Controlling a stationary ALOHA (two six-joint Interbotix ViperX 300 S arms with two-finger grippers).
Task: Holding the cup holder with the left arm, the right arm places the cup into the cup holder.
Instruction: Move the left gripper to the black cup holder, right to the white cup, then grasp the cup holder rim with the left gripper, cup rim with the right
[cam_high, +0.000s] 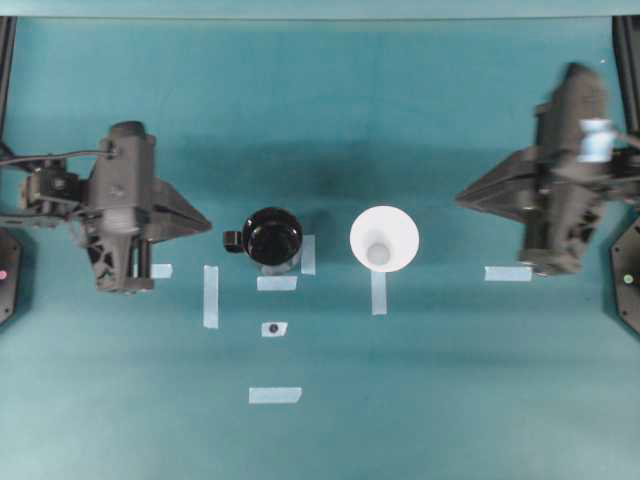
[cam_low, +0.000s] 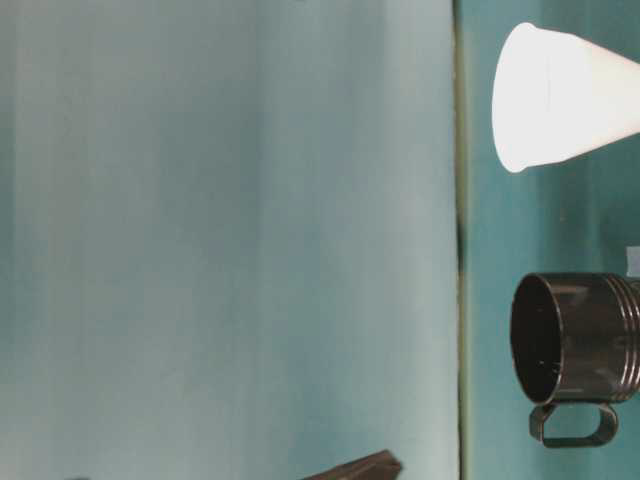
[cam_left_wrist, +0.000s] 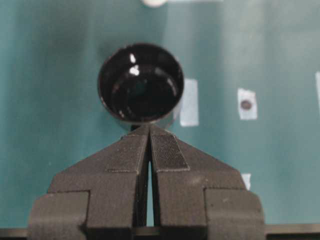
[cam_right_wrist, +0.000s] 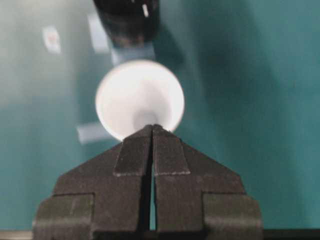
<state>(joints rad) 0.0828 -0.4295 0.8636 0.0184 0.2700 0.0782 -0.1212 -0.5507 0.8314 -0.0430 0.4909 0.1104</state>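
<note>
Both grippers' jaws shut, empty, aimed at their targets.
Left gripper (cam_left_wrist: 150, 131) faces the cup holder (cam_high: 272, 238); right gripper (cam_right_wrist: 152, 129) faces the white cup (cam_high: 384, 238). Both vessels stand upright, side by side, apart on the tabletop (cam_high: 450, 380), ungrasped.

One camera looks straight down from high up. One sits low, turned sideways. Two ride the arms, both seeing the cup (cam_right_wrist: 140, 100) at twelve o'clock.

Lab: teal mat (cam_high: 330, 100), tape markers (cam_high: 275, 395).
</note>
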